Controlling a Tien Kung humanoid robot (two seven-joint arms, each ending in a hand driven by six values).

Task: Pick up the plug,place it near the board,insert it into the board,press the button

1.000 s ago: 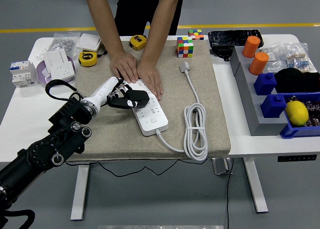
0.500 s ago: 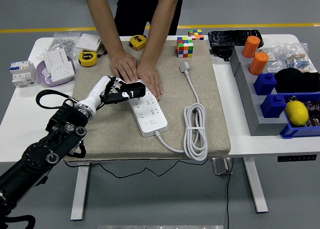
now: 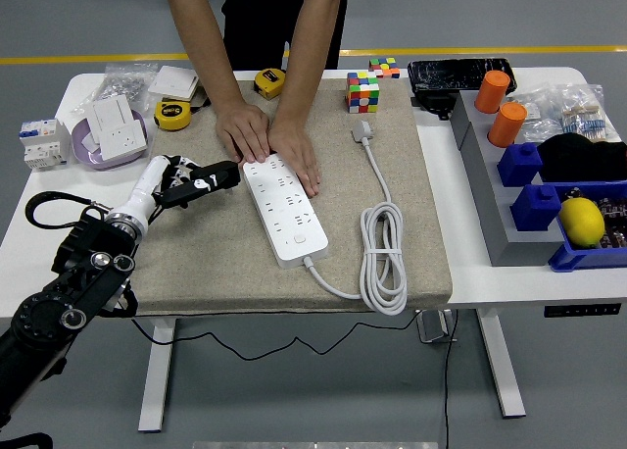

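Lying on the beige mat (image 3: 216, 263), long axis from 11 to 5 o'clock: white power strip (image 3: 284, 206), cable (image 3: 384, 273) leaving its near end and looping in a coil at 3 o'clock. Pressed flat on the strip's far end: two person's hands (image 3: 269, 140), side by side, arms coming down from 12 o'clock. No plug visibly seated in the strip's sockets. Free connector end of the cable (image 3: 364, 131) resting at 1 o'clock from the strip, below a colourful cube (image 3: 362, 92).

Hovering at 9 o'clock from the strip, just clear of its far-left corner: left hand (image 3: 196, 180), black fingers extended toward the strip, nearly closed, a black plug gripped. Left arm reaching in from 7 o'clock.

Further out at 11 o'clock: two yellow tape measures (image 3: 172, 114) and white socket boxes (image 3: 110, 125). At 3 o'clock beyond the mat: blue bins (image 3: 537, 206), orange cylinders (image 3: 500, 106), a lemon (image 3: 582, 221).
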